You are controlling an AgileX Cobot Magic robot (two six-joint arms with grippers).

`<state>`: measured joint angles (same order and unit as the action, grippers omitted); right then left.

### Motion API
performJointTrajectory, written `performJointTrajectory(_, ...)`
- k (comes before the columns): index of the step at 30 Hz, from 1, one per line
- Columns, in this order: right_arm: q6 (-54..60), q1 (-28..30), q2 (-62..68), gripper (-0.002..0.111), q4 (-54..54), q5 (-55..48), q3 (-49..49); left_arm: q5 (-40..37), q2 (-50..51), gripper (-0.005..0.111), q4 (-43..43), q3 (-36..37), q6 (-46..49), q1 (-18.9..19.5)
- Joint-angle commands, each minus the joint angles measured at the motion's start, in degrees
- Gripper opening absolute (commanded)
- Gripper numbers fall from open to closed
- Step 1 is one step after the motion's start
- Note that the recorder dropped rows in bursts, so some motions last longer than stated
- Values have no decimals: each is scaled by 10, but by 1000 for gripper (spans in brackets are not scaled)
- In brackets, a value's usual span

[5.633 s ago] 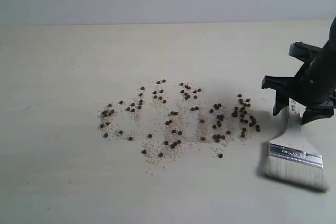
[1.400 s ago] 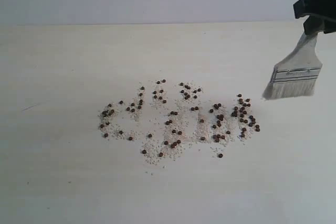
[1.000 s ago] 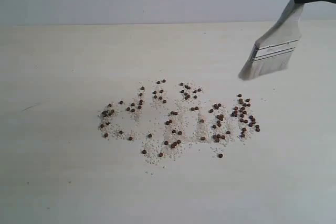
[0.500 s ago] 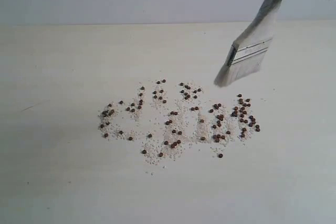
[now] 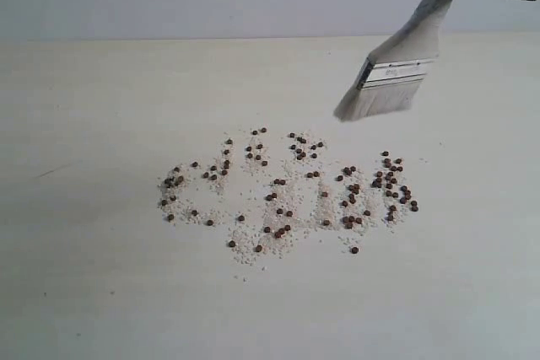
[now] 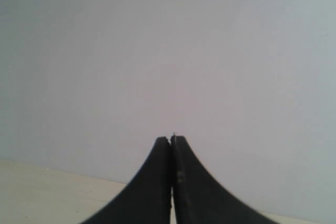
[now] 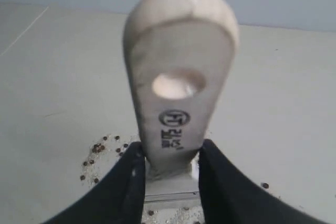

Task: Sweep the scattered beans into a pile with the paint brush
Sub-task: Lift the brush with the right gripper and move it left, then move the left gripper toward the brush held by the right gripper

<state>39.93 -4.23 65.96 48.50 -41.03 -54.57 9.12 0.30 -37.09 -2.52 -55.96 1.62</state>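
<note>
Paint brush (image 5: 392, 72) clamped in edge-cropped right end effector (image 7: 169, 169); left end effector (image 6: 171, 142) closed, empty.

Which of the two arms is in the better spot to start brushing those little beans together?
The right. Its hand grips the paint brush, bristles pointing down close to the scattered beans. The left hand is shut, holds nothing, and faces a bare wall.
</note>
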Motion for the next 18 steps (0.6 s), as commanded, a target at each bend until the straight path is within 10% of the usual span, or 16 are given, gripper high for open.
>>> performJointTrajectory(1, -17, -1, 3, 0, 10, 22, 8, 0, -3, 0, -2, 3, 2, 0)
performJointTrajectory(18, -69, -195, 125, 0, 6, 171, 11, 124, 97, 0, -41, -27, 27, 0)
